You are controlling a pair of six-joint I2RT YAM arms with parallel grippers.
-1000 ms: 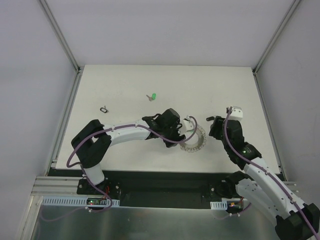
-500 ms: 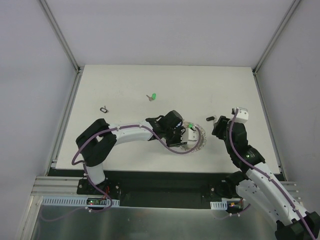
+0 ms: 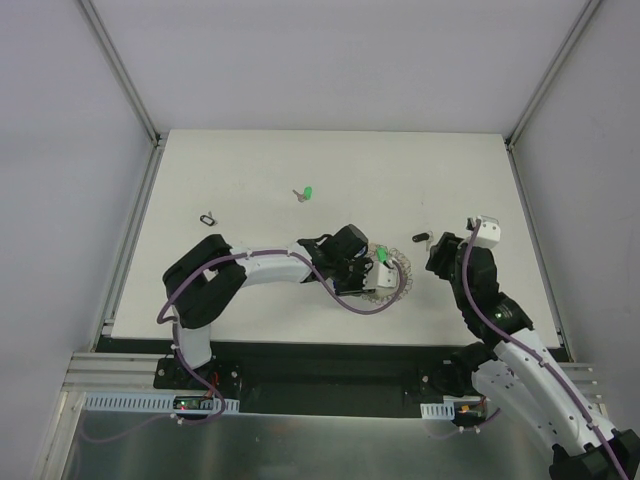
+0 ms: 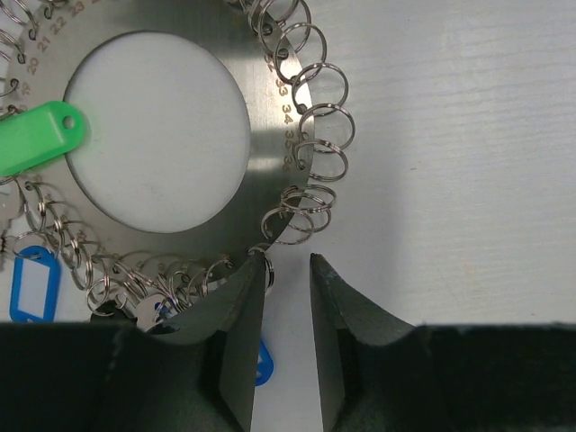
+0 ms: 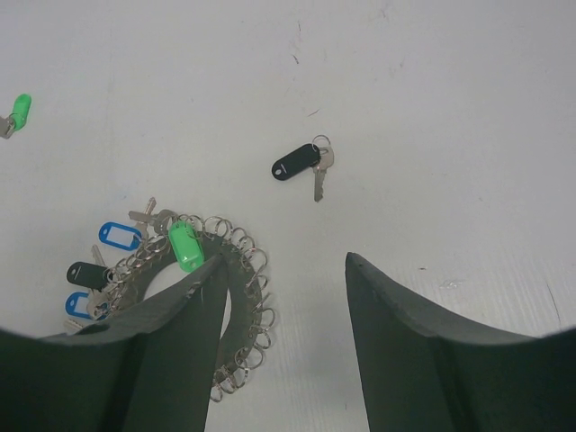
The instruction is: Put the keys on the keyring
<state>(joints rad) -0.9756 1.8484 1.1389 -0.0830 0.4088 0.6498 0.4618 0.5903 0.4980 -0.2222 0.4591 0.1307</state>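
Two claws stood open: the left claw only narrowly and empty, its tips at the rim of the keyring lying on the counter; the right claw wide, near a loose black key.
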